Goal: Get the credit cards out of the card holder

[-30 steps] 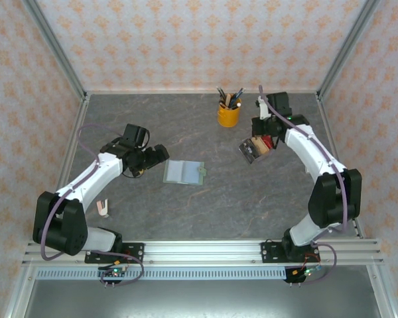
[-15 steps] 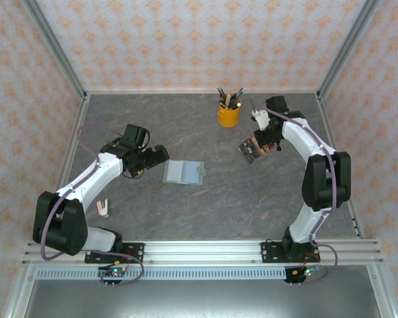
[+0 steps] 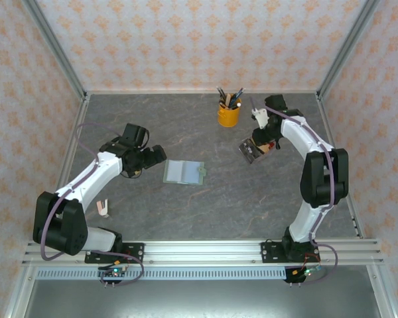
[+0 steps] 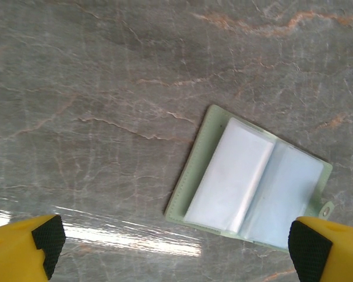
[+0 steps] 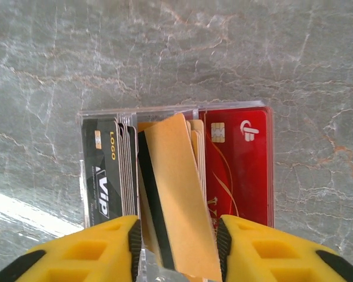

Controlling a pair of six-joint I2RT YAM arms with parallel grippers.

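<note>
Hovering wide open near the tabletop's middle, the left claw (image 3: 160, 154) has the card holder (image 3: 184, 171) just to its right, spread flat, long axis along the near edge. The right claw (image 5: 176, 235), well apart, straddles a tan card (image 5: 176, 194); whether it grips is unclear.

Open tabletop (image 3: 212, 212) around the card holder (image 3: 184, 171)
</note>
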